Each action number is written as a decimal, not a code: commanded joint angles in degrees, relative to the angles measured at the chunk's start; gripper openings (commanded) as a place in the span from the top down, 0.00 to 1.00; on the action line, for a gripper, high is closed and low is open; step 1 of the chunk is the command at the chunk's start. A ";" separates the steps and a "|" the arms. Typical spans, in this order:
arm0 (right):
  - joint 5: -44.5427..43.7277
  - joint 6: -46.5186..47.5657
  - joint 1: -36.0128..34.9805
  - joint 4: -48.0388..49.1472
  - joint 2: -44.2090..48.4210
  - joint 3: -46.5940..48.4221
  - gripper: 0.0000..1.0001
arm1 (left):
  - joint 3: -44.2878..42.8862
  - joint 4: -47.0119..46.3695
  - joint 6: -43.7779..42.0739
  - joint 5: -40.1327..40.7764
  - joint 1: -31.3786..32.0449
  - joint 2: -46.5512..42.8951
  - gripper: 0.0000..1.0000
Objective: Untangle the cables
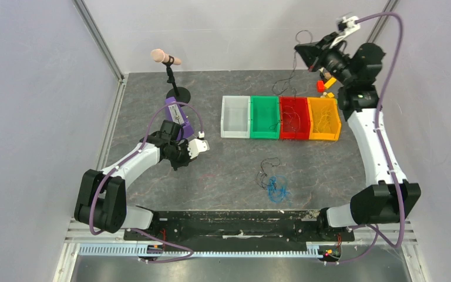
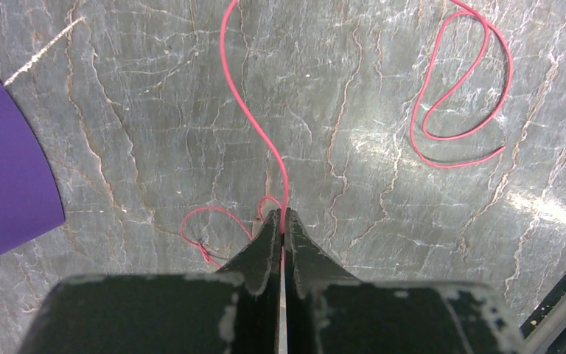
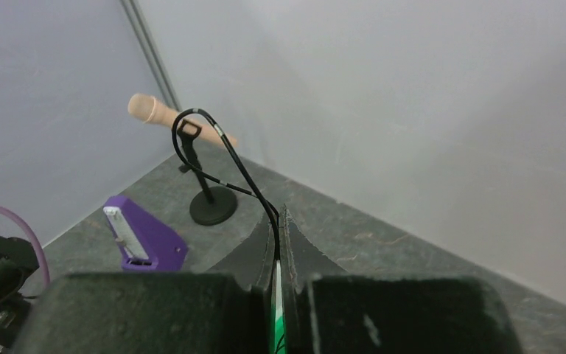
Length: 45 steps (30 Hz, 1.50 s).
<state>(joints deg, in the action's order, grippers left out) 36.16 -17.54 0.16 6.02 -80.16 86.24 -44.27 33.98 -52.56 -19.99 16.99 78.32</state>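
Note:
My left gripper (image 2: 283, 218) is shut on a thin red cable (image 2: 249, 110) just above the table. The cable runs away from the jaws, and a separate loop of it (image 2: 457, 92) lies to the right. In the top view this gripper (image 1: 180, 162) is low at the left, with the red cable (image 1: 208, 175) faint beside it. My right gripper (image 3: 277, 221) is shut on a black cable (image 3: 221, 144) and is raised high at the back right (image 1: 300, 51). The black cable (image 1: 286, 79) hangs down to the table behind the bins. A clump of blue and black cables (image 1: 274, 183) lies at the centre front.
Four bins stand in a row: clear (image 1: 235, 116), green (image 1: 264, 117), red (image 1: 294, 117) and orange (image 1: 323, 119), the red and orange ones holding wires. A microphone on a stand (image 1: 165, 57) and a purple device (image 1: 179, 113) are at the back left. Walls close in on both sides.

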 commanded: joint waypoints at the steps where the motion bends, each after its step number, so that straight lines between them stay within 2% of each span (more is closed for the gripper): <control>1: -3.74 1.82 -4.46 4.63 -2.48 -3.68 1.00 | -1.48 -1.44 3.25 -2.53 -0.03 0.59 0.98; 9: -7.20 3.61 -6.54 9.30 -11.12 -5.06 1.00 | -0.85 -1.98 3.97 -2.25 -0.10 0.85 0.98; 15: -7.77 5.43 -7.17 9.43 -14.11 -4.82 1.00 | -0.12 -2.59 4.29 -2.18 -0.03 1.22 0.98; 25: -13.19 19.68 -11.64 5.51 -17.99 -12.14 1.00 | -0.48 -2.77 5.37 -2.54 -0.10 1.39 0.98; 33: -16.24 25.44 -14.84 4.66 -24.01 -14.46 1.00 | -0.55 -2.69 6.52 -3.60 -0.07 1.92 0.97; 38: -16.34 28.27 -16.45 2.91 -26.12 -15.00 1.00 | -1.58 -1.66 7.26 -5.57 -0.10 1.27 0.62; 43: -16.00 30.01 -17.14 0.92 -26.38 -16.05 0.99 | -2.31 -0.68 7.70 -8.01 -0.11 -1.39 0.46; 44: -15.96 30.15 -17.12 0.09 -26.23 -15.95 0.94 | -2.59 0.29 7.22 -8.76 -0.11 -2.08 0.43; 45: -15.95 30.34 -17.13 -0.90 -26.11 -15.41 0.84 | -2.87 1.41 6.27 -9.96 -0.07 -2.53 0.40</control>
<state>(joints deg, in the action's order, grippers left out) 20.49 10.26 -16.86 7.09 -106.59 70.61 -44.34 33.15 -46.46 -24.43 16.99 79.29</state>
